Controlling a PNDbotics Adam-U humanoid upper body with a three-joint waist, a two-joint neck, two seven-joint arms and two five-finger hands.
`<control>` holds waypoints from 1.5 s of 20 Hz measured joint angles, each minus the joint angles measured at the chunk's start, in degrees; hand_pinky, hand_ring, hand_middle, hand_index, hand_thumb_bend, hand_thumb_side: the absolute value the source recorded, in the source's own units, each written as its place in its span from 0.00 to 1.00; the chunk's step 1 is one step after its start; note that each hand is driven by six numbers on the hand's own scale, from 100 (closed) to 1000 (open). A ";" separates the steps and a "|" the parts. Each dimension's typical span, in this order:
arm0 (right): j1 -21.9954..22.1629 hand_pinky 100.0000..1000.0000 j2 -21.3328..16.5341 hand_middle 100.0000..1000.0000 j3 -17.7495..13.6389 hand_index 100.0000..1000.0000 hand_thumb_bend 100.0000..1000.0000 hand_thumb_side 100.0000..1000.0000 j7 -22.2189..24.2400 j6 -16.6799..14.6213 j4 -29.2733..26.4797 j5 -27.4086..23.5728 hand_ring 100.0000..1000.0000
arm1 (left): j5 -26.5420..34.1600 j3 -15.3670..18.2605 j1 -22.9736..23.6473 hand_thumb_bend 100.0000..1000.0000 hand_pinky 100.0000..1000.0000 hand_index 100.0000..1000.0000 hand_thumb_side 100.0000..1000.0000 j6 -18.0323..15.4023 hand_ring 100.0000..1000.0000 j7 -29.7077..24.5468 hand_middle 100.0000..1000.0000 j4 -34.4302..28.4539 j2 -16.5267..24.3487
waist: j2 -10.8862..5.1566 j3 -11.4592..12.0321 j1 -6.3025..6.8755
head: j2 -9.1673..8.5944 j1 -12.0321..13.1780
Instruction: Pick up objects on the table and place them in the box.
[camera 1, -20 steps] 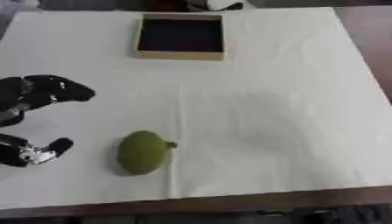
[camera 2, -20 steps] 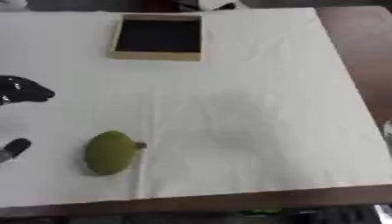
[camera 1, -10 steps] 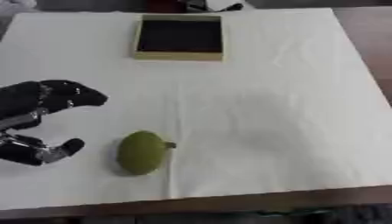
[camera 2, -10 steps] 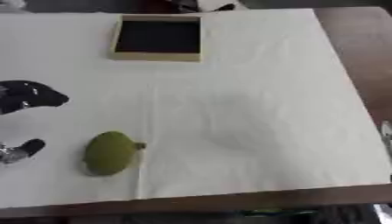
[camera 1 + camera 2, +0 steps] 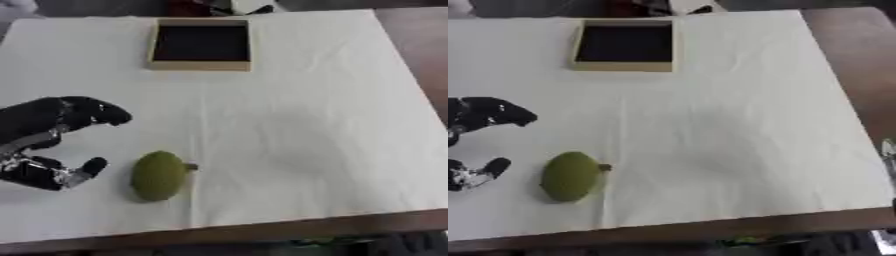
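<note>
The left hand (image 5: 48, 140) hangs spread, fingers (image 5: 96, 111) arched above and thumb (image 5: 86, 169) below, holding nothing. Just to its right, beside the thumb tip and apart from it, a green oval fruit with a short stem (image 5: 160, 175) lies on the white cloth-covered table (image 5: 306, 125). The wooden box (image 5: 200, 44) stands well ahead of the hand and to its right, dark inside and apparently empty.

The step in hand looks like the reach for the fruit. To do it well, the hand should slide right until the fruit sits between fingers and thumb, then close across its narrow width rather than its length. The rounded skin may roll, so fingers and thumb should meet it together. The right hand shows in neither view.
</note>
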 measured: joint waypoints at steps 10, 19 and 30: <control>-0.20 0.73 -0.48 0.54 0.34 0.71 0.00 0.37 0.52 0.01 0.00 -0.68 0.63 | 4.79 0.03 -0.05 0.00 0.87 0.99 0.35 5.52 0.71 -5.52 0.82 -0.06 -7.23 | -0.51 0.58 0.53 | 0.00 -0.46; -0.15 0.73 -1.29 0.54 0.33 0.71 0.00 0.35 0.47 -0.05 0.00 -0.92 0.63 | 5.64 1.04 2.47 0.00 0.88 0.99 0.59 8.18 0.71 -8.18 0.82 -0.43 -9.94 | -0.92 1.39 1.07 | 0.00 -0.51; 0.33 0.73 -1.98 0.54 -0.04 0.71 0.00 0.36 -0.10 -0.56 0.00 -0.35 0.63 | 7.17 4.93 3.93 0.00 0.91 0.99 0.78 11.44 0.72 -11.44 0.82 -1.71 -12.60 | 0.18 2.01 0.85 | 0.01 -0.52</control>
